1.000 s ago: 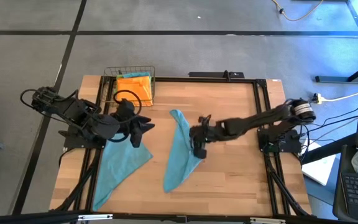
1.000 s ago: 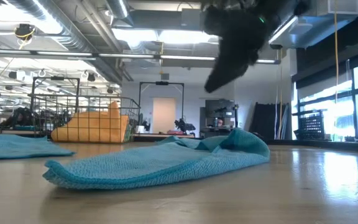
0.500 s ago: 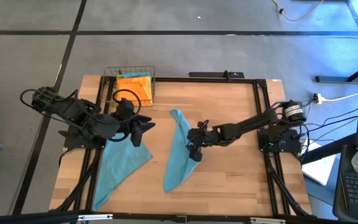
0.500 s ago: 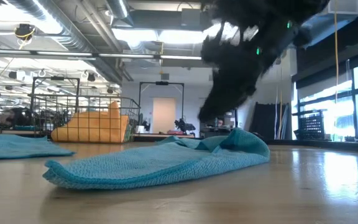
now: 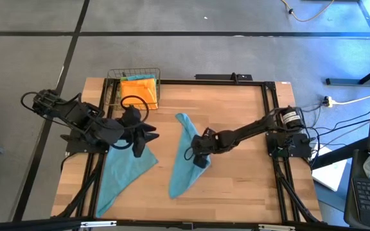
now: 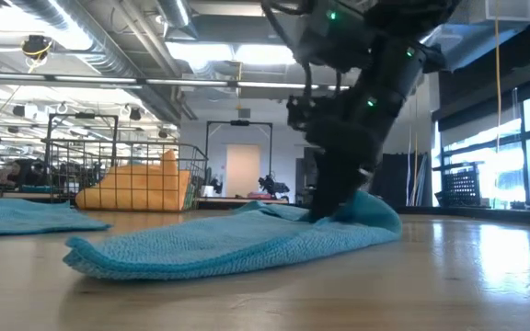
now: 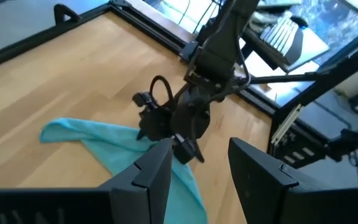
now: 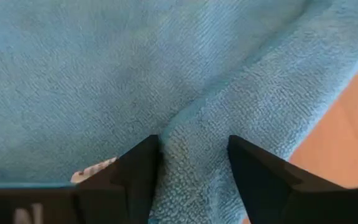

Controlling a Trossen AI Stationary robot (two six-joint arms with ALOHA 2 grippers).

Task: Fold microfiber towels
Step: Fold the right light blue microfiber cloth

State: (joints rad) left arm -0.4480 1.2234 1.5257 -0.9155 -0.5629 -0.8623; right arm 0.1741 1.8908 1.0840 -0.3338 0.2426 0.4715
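A teal towel (image 5: 182,168) lies crumpled in a long strip at the table's middle; it also shows in the low view (image 6: 219,244). My right gripper (image 5: 193,151) is open and down on its right side (image 8: 194,155). A second teal towel (image 5: 124,170) lies flat at the left. My left gripper (image 5: 148,136) hovers open (image 7: 197,155) over that towel's far corner and touches nothing. An orange towel (image 5: 138,87) sits in a wire basket (image 5: 133,72) at the far left. No lime green towel shows plainly. My right gripper comes at the middle teal towel from above, slanting in from the table's right. Its open fingertips (image 8: 145,165) stand on the cloth on either side of a raised fold (image 8: 191,118). The towel lies on the table, slack.
The wire basket stands at the table's far left corner. A black frame (image 5: 272,115) runs along the table's edges. Bare wood (image 5: 236,186) lies to the right of and nearer than the middle towel.
My right gripper has gone down, from above the middle towel's right edge onto the cloth. The towel has kept its shape and place.
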